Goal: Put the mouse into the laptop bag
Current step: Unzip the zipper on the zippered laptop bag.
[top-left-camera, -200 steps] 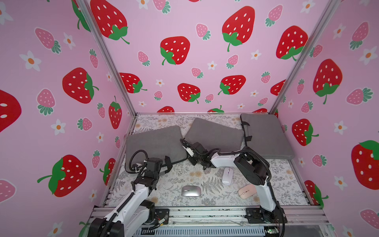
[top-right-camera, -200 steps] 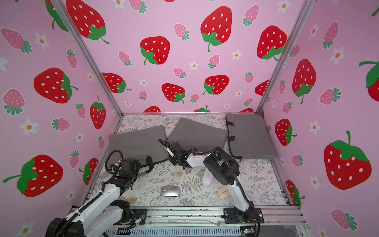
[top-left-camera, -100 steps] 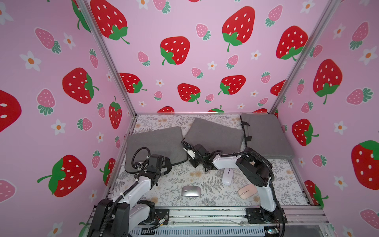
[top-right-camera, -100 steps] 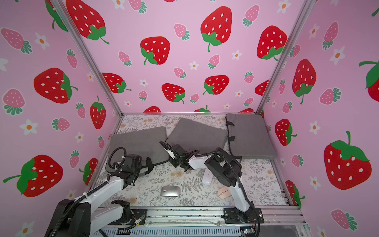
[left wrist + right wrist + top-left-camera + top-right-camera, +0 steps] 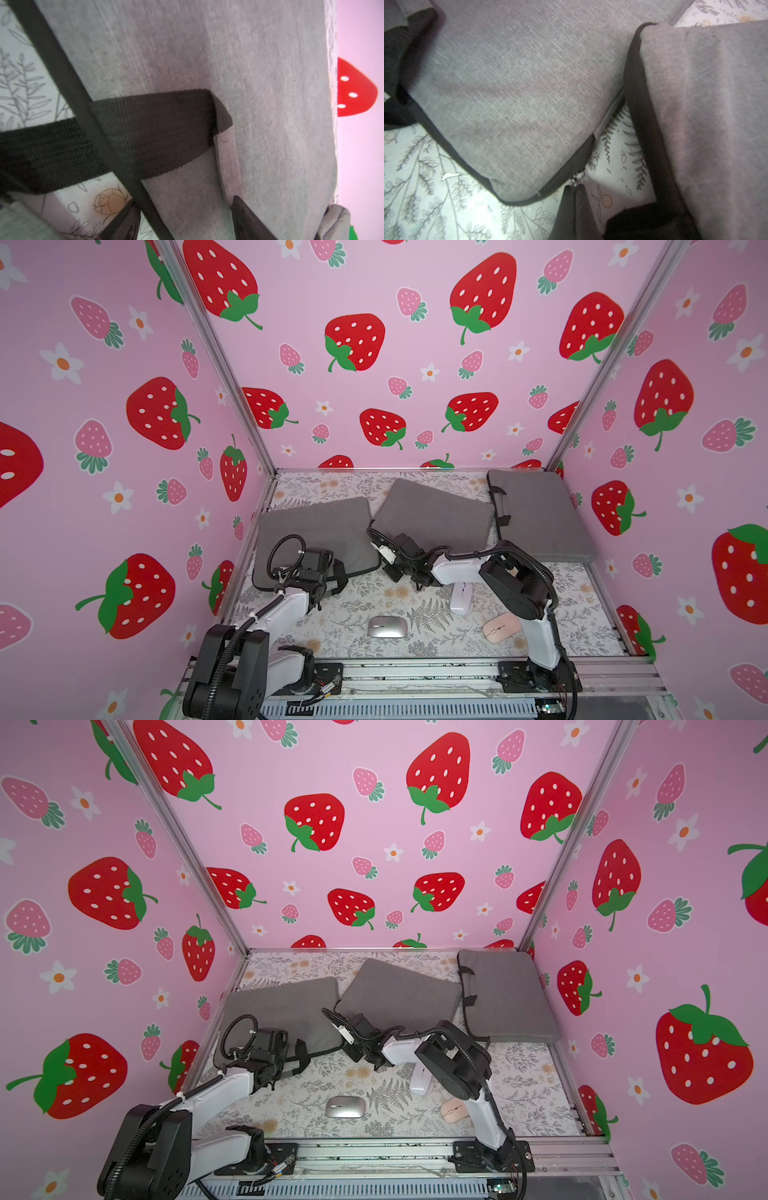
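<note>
The floral table carried three grey bags: the left laptop bag, a middle bag and a right bag. The left end effector stood open, astride the left laptop bag's near edge beside its handle strap. The right end effector was closed tight at that bag's corner. A silver mouse, white mouse and pink mouse lay on the table in front, clear of both end effectors. The zipper pull sat pinched in the right end effector's tips.
</note>
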Robot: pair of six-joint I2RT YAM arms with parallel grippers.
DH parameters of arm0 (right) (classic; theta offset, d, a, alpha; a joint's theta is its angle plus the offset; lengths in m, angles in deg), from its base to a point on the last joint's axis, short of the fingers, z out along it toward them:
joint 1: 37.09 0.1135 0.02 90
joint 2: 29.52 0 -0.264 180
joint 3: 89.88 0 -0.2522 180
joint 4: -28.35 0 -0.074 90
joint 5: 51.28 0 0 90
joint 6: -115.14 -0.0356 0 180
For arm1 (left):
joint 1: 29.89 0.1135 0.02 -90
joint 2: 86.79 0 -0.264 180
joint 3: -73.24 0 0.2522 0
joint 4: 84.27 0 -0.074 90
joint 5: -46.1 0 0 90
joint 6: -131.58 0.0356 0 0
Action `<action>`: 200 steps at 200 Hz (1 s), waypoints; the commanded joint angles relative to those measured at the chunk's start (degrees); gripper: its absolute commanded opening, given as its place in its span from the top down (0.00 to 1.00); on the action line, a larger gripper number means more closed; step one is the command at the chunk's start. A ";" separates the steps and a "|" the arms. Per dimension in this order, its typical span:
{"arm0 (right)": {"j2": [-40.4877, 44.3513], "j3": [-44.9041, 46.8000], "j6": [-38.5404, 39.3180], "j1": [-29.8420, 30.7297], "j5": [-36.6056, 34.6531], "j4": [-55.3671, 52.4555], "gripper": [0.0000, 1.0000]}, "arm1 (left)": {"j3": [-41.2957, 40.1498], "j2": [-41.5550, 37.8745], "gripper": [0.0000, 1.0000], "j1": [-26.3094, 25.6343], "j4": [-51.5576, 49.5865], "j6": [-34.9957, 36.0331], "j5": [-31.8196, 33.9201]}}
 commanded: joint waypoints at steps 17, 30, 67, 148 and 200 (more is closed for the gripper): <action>2.02 1.94 2.08 1.20 1.09 -2.17 1.00 | -0.63 4.07 0.56 0.76 1.67 0.17 -0.28; 2.02 2.12 2.60 1.53 1.23 -2.02 1.00 | 0.44 5.18 0.68 0.85 2.01 1.00 -0.37; 2.30 2.84 4.46 2.77 1.81 -1.73 1.00 | 1.23 7.83 1.00 1.10 3.65 0.46 -0.47; -1.00 -2.85 0.56 7.54 6.47 -2.87 1.00 | 1.91 9.19 1.00 0.91 4.59 -0.07 -2.68; -1.16 -5.61 -4.12 7.32 -2.04 -4.15 1.00 | 0.81 7.60 0.89 0.14 3.59 -0.46 -3.51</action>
